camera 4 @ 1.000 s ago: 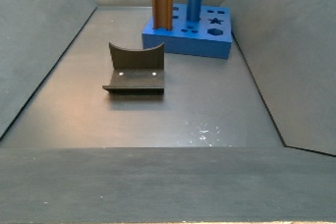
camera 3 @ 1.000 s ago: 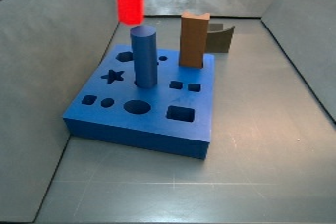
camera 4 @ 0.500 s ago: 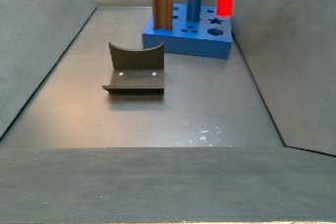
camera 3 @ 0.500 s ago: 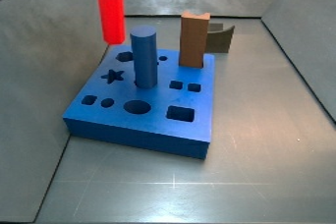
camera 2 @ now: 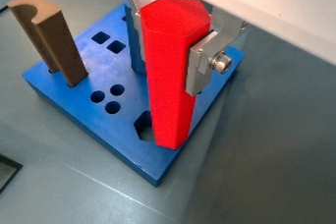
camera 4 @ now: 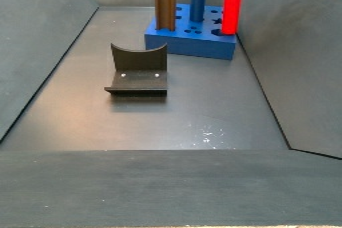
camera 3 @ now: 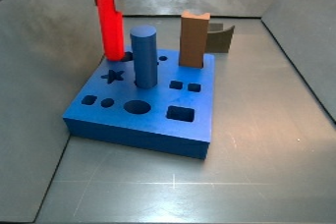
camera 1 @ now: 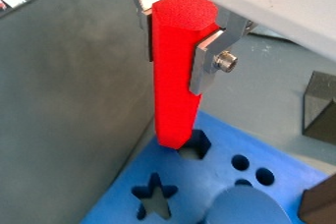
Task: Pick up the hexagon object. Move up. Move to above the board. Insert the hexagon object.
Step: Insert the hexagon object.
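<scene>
- The fixture (camera 4: 138,70) stands mid-floor, nearest the camera in a side view, well apart from the work; ignore it.
- The board (camera 3: 157,125) lies toward the far end of the floor, with the brown block (camera 3: 195,38) and blue cylinder (camera 3: 143,57) standing in it.
- The gripper (camera 2: 178,41) is over the board's corner beside the side wall, its plates clamped on the upper part of the peg (camera 2: 171,71).
- The peg hangs upright, its foot at a hole (camera 1: 197,144) near the board's edge, beside the star hole (camera 1: 156,195). Whether it has entered cannot be told.
- To do the insertion well, I judge: keep the peg vertical, match its flats to the hole, lower slowly, and release only once seated.
- Risk: a corner catching the rim and tilting the peg.
</scene>
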Motion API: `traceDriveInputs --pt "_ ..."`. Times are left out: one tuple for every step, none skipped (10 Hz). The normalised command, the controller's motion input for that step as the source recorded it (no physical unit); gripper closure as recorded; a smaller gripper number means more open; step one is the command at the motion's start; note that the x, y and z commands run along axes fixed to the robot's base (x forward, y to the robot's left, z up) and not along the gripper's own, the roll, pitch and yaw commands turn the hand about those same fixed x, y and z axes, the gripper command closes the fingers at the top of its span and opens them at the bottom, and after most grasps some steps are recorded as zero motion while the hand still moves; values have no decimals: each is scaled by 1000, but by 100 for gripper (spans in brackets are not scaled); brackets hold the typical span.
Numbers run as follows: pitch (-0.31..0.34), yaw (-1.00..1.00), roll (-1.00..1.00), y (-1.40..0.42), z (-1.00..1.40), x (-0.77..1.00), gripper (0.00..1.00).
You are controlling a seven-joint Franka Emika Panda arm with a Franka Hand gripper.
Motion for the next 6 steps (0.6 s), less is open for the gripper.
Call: traceDriveInputs --pt "0 120 0 0 -477 309 100" --pt "0 151 97 29 -477 223 100" --pt "0 160 141 71 -449 177 100" --pt "10 151 97 46 -486 269 100" --pt "7 171 73 46 -491 309 100" --pt "0 197 77 0 -580 329 100"
